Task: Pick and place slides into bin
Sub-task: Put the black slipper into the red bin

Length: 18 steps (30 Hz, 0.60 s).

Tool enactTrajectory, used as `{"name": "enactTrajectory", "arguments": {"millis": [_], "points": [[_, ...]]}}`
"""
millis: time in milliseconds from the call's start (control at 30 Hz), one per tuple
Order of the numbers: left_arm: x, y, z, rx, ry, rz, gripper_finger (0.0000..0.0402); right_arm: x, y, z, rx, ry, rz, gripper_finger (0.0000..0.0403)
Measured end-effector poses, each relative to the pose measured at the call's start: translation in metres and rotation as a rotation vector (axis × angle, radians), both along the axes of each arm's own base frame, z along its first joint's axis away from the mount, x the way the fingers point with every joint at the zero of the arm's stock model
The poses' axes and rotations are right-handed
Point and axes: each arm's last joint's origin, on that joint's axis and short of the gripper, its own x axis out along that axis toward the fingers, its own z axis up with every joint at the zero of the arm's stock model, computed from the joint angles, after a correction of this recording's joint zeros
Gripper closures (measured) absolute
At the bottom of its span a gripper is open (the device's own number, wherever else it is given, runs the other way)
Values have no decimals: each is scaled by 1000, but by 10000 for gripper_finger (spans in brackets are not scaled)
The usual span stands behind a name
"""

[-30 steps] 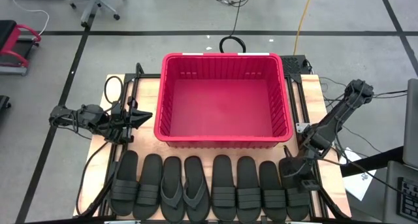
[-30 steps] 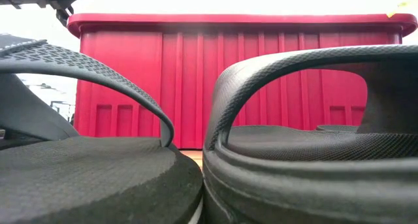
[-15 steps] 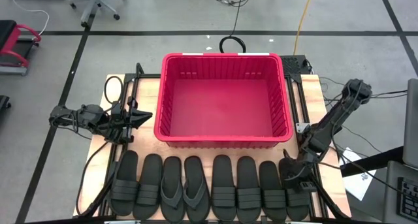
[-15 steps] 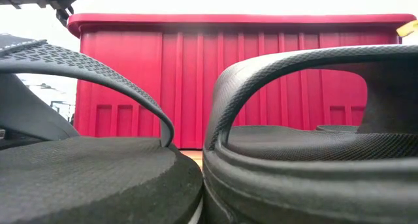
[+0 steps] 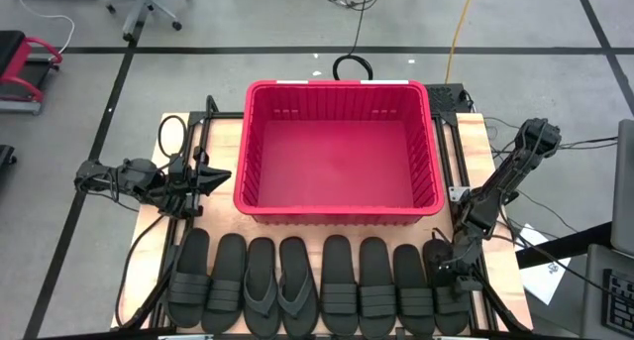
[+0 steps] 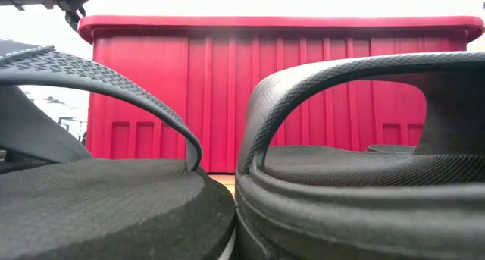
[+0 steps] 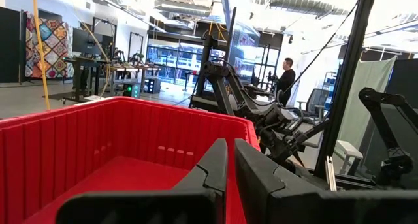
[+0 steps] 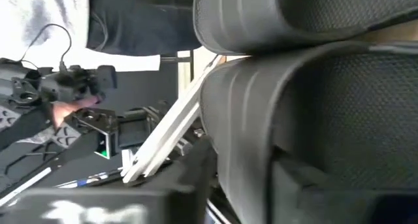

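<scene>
1. Slides (image 5: 319,284): I count 8 black sandals in 1 row on the counter (image 5: 149,226), just in front of the bin (image 5: 338,152). They lie side by side, toes away from the bin, so each can be taken from the row's end without disturbing the rest.
2. The bin is a red crate at the middle of the counter. It holds nothing yet, so I judge the task is at its first pick.
3. My right gripper (image 5: 451,268) is down at the slide farthest right of the bin (image 5: 448,285). The right wrist view shows its fingers (image 8: 196,178) on either side of the ribbed edge of this slide, closing on it; I cannot yet call it a firm hold.
4. I read the end slide as the choice because it has free space on its outer side for a finger.
5. My left gripper (image 5: 210,176) waits beside the bin's left wall, fingers pressed narrow and holding nothing, clear of the row.
6. Risk, as I judge it: the neighbouring slide (image 5: 412,288) touches this one and could drag along on the lift.
</scene>
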Motion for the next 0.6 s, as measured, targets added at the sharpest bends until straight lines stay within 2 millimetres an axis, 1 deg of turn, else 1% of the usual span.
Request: {"name": "enactTrajectory", "arguments": {"millis": [33,67,100,333,467,600], "points": [[0,0,0,0,0,0,376,0,0,0,0,-2,1,369],[0,0,0,0,0,0,376,0,0,0,-2,-2,2,384],[0,0,0,0,0,0,376,0,0,0,-1,1,0,390],[0,0,0,0,0,0,376,-1,0,4,38,90,5,397],[0,0,0,0,0,0,376,1,3,13,53,71,13,398],[0,0,0,0,0,0,376,2,5,24,20,64,26,399]]}}
